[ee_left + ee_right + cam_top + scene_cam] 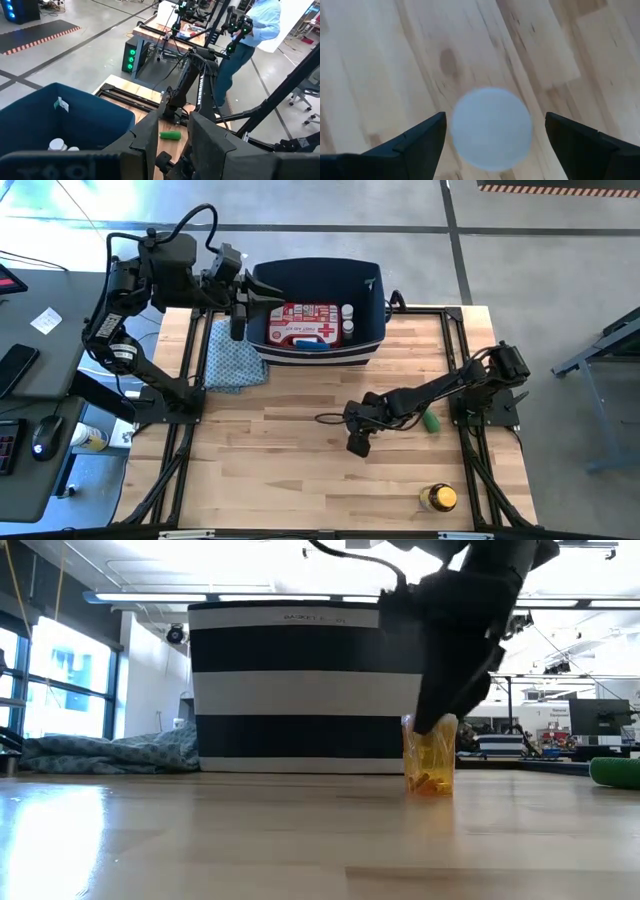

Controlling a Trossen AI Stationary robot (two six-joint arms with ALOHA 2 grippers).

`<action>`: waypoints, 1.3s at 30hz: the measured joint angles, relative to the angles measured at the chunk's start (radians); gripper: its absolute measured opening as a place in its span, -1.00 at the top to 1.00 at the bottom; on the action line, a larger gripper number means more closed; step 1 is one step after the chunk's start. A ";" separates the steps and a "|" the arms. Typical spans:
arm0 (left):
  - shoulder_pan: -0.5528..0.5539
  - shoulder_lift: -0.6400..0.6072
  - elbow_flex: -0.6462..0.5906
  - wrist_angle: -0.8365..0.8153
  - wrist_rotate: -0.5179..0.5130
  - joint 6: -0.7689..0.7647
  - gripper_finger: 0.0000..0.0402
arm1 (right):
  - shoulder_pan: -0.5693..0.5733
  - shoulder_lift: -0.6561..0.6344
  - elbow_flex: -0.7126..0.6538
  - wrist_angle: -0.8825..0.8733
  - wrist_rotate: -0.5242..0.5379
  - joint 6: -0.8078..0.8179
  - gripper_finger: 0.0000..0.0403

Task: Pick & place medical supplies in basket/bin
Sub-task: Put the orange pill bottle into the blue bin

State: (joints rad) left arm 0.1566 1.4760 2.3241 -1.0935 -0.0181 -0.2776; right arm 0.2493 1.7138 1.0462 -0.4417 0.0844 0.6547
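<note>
The navy bin (366, 300) stands at the table's far middle, with the red first-aid kit (310, 325) and white bottles (347, 320) inside. My left gripper (262, 297) hovers open over the bin's left rim, nothing between its fingers. My right gripper (358, 445) points down at mid-table, open. In its wrist view a small round whitish top (491, 128) stands on the wood between the two fingers, apart from both. A green cylinder (431, 421) lies to the right. A yellow-capped amber bottle (437, 498) stands near the front edge.
A blue-green patterned cloth (235, 360) lies left of the bin. Black frame rails (455, 350) run along the table's sides. In the low view an orange pill bottle (430, 755) stands at my right gripper's fingers. A person (250, 40) stands in the room beyond.
</note>
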 joint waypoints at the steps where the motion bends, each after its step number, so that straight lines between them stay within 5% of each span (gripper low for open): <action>1: 0.000 0.001 0.000 0.000 0.001 -0.002 0.28 | 0.000 0.000 0.000 0.009 0.007 0.000 -0.63; 39: 0.000 0.028 0.000 0.000 0.027 -0.016 0.28 | -0.001 -0.003 0.000 0.013 -0.029 0.019 -0.06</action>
State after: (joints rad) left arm 0.1566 1.5036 2.3245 -1.0935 0.0086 -0.2932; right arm 0.2485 1.7107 1.0462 -0.4290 0.0558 0.6735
